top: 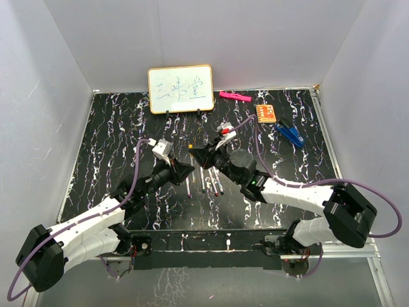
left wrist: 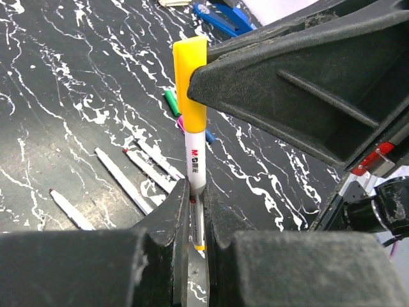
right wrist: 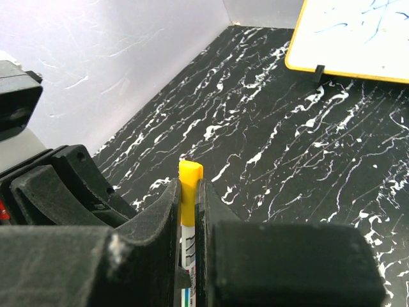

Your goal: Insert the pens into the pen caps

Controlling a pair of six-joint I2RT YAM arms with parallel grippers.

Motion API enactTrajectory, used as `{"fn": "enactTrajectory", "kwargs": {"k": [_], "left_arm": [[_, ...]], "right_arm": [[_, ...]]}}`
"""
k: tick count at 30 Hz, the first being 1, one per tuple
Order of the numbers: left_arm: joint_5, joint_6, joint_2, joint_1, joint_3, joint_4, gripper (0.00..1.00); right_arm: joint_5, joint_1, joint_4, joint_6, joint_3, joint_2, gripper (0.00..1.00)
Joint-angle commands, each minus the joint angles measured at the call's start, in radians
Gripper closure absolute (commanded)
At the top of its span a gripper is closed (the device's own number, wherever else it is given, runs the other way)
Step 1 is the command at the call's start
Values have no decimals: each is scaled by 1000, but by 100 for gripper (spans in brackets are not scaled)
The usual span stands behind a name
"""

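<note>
The left gripper (left wrist: 195, 199) is pinched tight on a pen (left wrist: 197, 160). The right gripper (right wrist: 188, 192) is pinched on the yellow cap (left wrist: 190, 64), which sits over that pen's tip, up off the table (left wrist: 64, 77). That pen looks almost done. Other pens (left wrist: 124, 182) and loose caps (left wrist: 170, 102) lie below, not yet joined.

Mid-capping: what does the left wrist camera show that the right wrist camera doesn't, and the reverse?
Left wrist only: loose pens lying on the table, a green cap and the blue clip.
Right wrist only: the whiteboard.
Both: the yellow-capped pen, pinched by the left tool and the right tool, above the black marbled table.
</note>
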Motion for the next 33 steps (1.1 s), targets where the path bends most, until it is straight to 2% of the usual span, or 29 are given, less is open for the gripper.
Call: {"fn": "enactTrajectory", "kwargs": {"k": [1,8,15,19,28,33], "left_arm": [[-99,50,-71,8,114,215,100],[-136,85,-72,8,127,185,100],[-163,77,-69,8,127,102,100],[-155,55,-57,8,133,24,100],[-162,12,-80,8,77,-92,100],[-198,14,-118,8,45,-141,100]], "right_arm": [[-24,69,-287,-29,-8,67,100],[61,118,-352,-50,33,108,100],[97,123,-350,-37,48,85,100],[114,123,-369,-56,110,88,100],[166,123,-368,-170,296,119,71],[231,123,-368,-212,334,80,55]]}}
